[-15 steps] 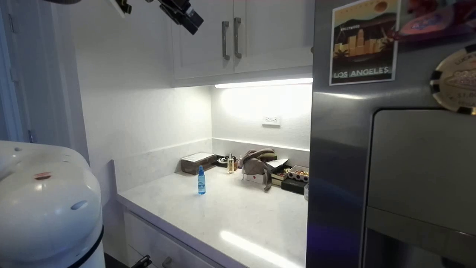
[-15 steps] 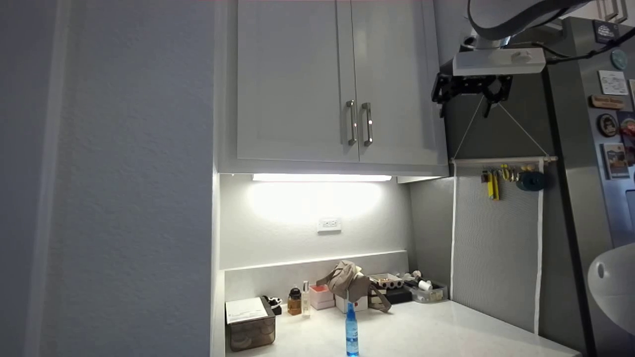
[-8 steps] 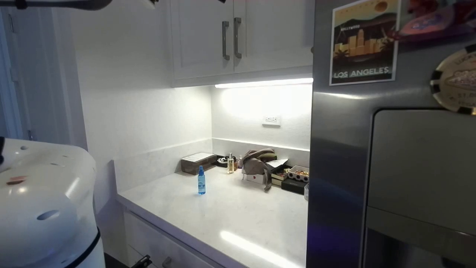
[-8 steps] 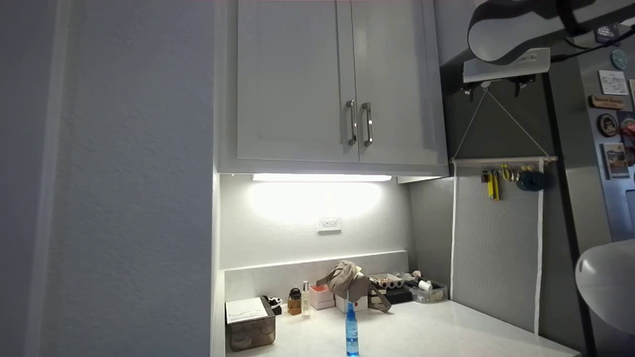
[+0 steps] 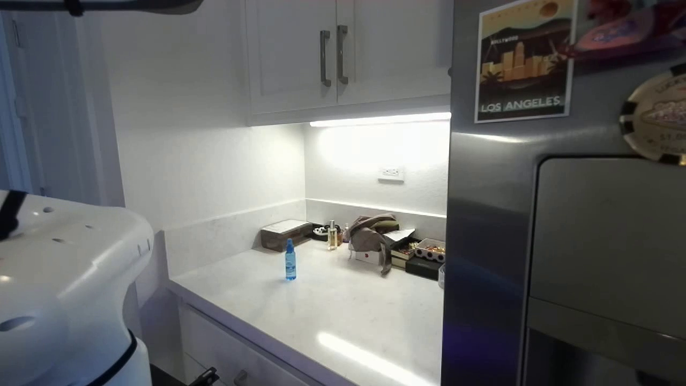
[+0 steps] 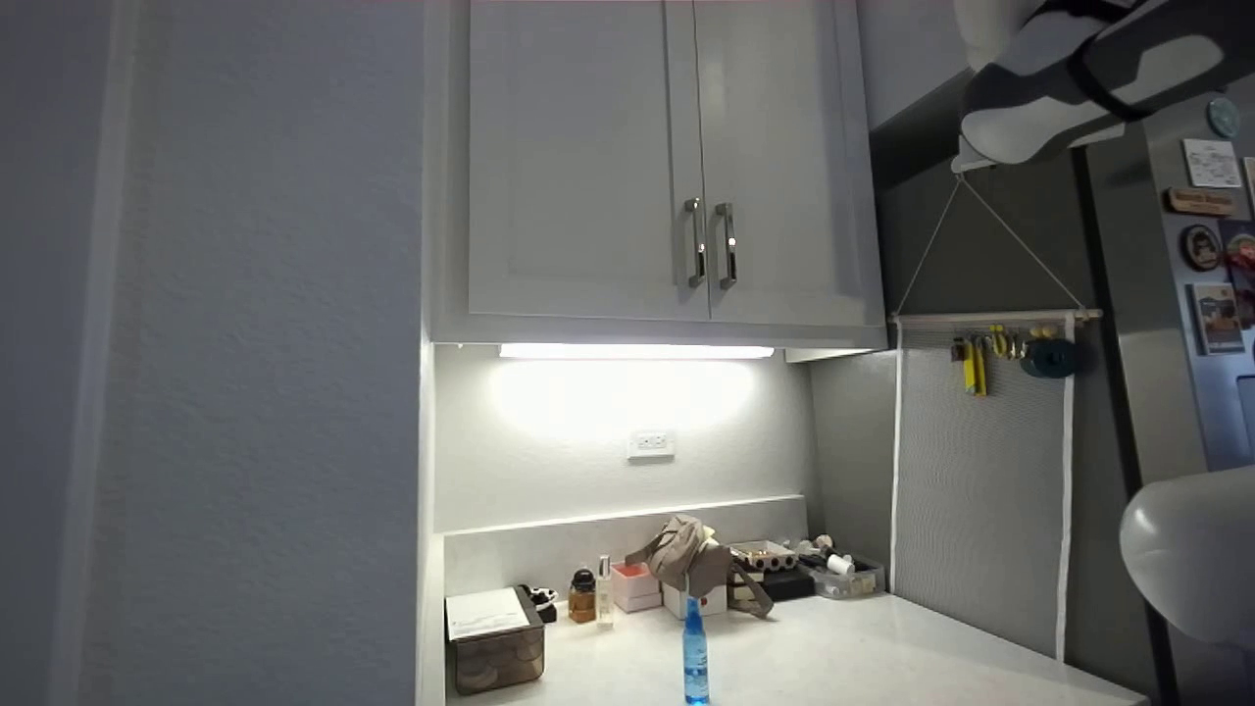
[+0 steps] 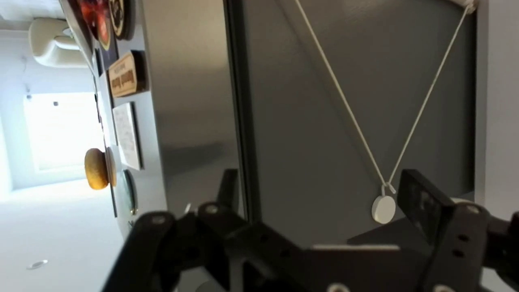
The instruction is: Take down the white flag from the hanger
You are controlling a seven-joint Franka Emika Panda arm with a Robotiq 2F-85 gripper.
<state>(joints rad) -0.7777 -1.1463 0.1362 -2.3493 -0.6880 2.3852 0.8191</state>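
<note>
The white flag (image 6: 983,510) is a long sheer white cloth with white edges, hanging flat against the grey fridge side in an exterior view. A thin white cord (image 6: 1020,240) runs from its top rod (image 6: 995,317) up to a peak by the arm. The hanger shows as a small round white hook (image 7: 383,209) in the wrist view, with the cord (image 7: 339,85) looped over it. My gripper (image 7: 322,188) is open and empty. The hook appears between its fingertips, close to the right finger. The gripper is hidden behind the arm or out of frame in the exterior views.
Yellow tools (image 6: 974,368) and a dark tape roll (image 6: 1049,359) hang at the flag's top. White cabinets (image 6: 588,157) stand beside it. Below, the counter holds a blue spray bottle (image 6: 695,655), a brown cloth (image 6: 678,554) and boxes. Magnets (image 7: 123,77) dot the fridge front.
The arm has swung and turned at the upper right, and the gripper has gone from sight in both exterior views. The white arm link has shifted too. The flag hangs unmoved.
</note>
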